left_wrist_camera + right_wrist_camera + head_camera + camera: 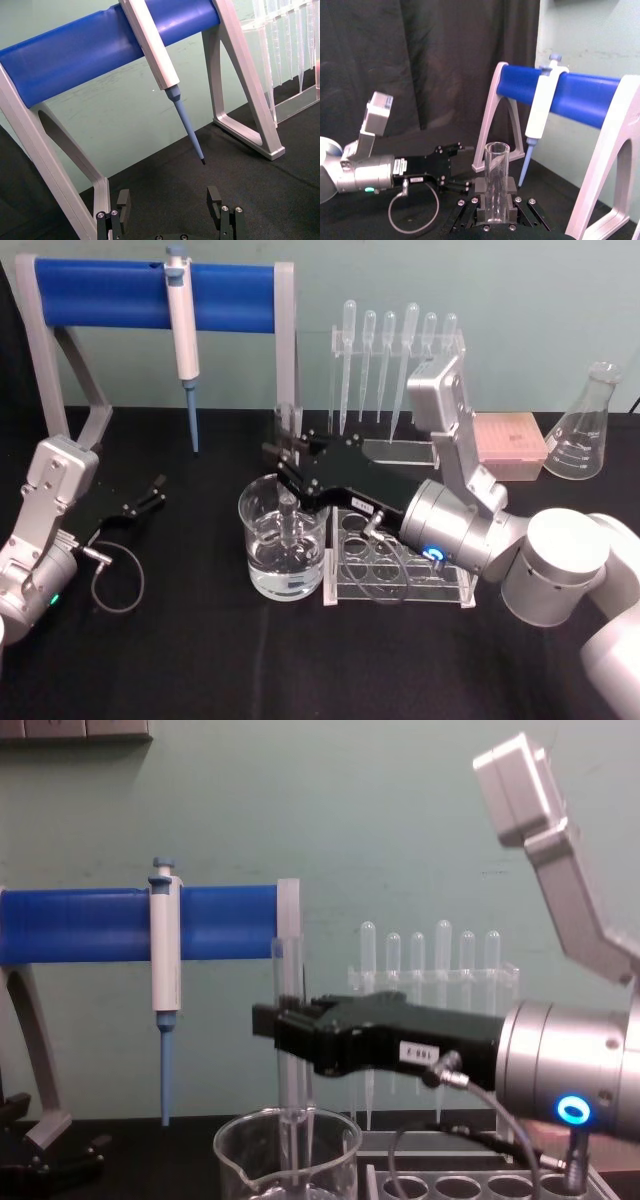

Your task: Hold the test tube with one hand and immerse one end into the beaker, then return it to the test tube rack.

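Note:
The test tube (pixel 287 425) stands upright with my right gripper (pixel 288 458) shut on its middle. Its lower end reaches down inside the beaker (pixel 262 555), a wide clear glass with clear liquid in the bottom. From the chest the test tube (pixel 287 970) passes through the right gripper (pixel 284 1025) into the beaker (pixel 245 1152). In the right wrist view the test tube (pixel 496 172) sits clamped between the fingers (pixel 510 186), its open rim up. My left gripper (pixel 152 494) rests open at the table's left, away from the glassware. Seen from its own wrist, the left gripper (pixel 169 202) holds nothing.
A clear round-holed rack (pixel 400 562) stands just right of the beaker, under my right arm. Behind are a stand of thin pipettes (pixel 395 360), a blue-barred frame (pixel 150 295) holding a white pipette (pixel 182 330), a pink box (pixel 510 445) and a conical flask (pixel 585 430).

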Robot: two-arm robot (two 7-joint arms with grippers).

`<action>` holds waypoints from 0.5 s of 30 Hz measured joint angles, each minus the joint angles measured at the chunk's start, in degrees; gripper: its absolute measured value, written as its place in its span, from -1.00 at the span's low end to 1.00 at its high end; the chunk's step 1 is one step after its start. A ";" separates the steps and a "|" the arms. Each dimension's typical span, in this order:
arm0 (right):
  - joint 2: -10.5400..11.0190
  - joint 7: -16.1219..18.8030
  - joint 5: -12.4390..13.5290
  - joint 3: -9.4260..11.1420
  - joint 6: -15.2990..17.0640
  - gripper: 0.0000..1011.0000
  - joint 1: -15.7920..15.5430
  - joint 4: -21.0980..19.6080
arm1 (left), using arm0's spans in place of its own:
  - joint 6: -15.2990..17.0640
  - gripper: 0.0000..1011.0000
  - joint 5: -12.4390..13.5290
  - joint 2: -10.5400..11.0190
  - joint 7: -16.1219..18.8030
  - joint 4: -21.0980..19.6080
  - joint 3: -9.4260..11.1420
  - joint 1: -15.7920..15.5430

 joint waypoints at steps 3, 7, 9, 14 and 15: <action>-0.73 0.75 -0.20 -0.04 -1.57 -0.55 -0.31 1.94 | 0.00 0.98 0.00 0.00 0.00 0.00 0.00 0.00; -1.41 1.19 -0.52 -0.01 -2.54 -0.55 -0.61 3.55 | 0.00 0.98 0.00 0.00 0.00 0.00 0.00 0.00; -1.70 1.36 -0.76 0.03 -2.77 -0.55 -0.86 4.12 | 0.00 0.98 0.00 0.00 0.00 0.00 0.00 -0.01; -1.94 1.42 -1.27 0.17 -2.83 -0.55 -1.27 4.53 | 0.00 0.98 0.00 0.00 0.00 0.00 0.00 0.00; -1.95 1.42 -1.36 0.20 -2.82 -0.55 -1.34 4.53 | 0.00 0.98 0.00 0.00 0.00 0.00 0.00 0.00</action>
